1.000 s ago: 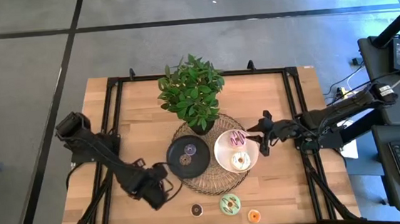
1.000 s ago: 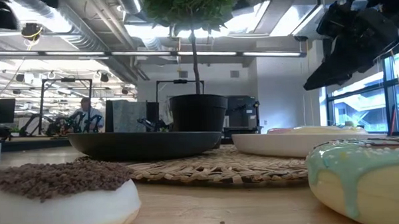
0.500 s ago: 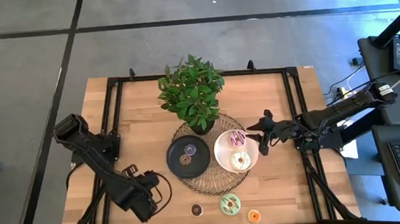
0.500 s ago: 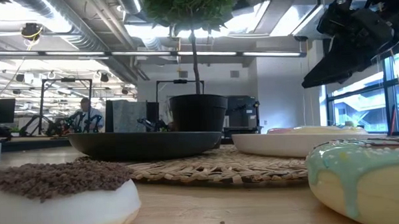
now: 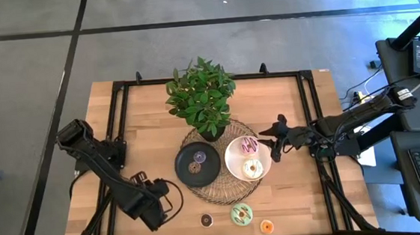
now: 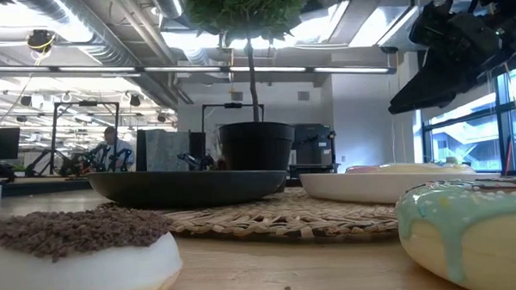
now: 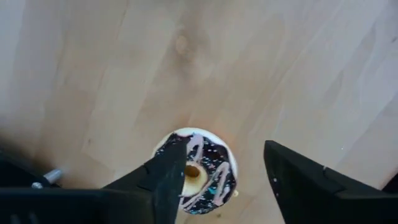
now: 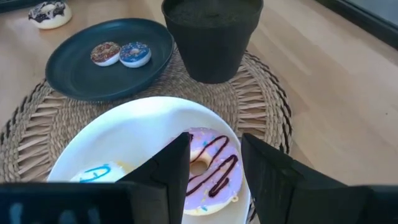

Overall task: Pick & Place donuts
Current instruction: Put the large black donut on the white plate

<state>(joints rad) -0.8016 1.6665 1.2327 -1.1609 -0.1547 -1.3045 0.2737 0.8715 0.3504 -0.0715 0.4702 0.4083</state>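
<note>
Dark-iced donut (image 7: 198,171) lies on bare wood surface (image 7: 261,68) directly under left tool (image 7: 227,180) | fingers spread, well above it, nothing gripped | right tool (image 8: 214,171) released above white plate (image 8: 118,134)

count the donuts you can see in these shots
8 donuts: two on the black plate, two on the white plate, three along the table's front edge, one under the left gripper. Others may be hidden.
</note>
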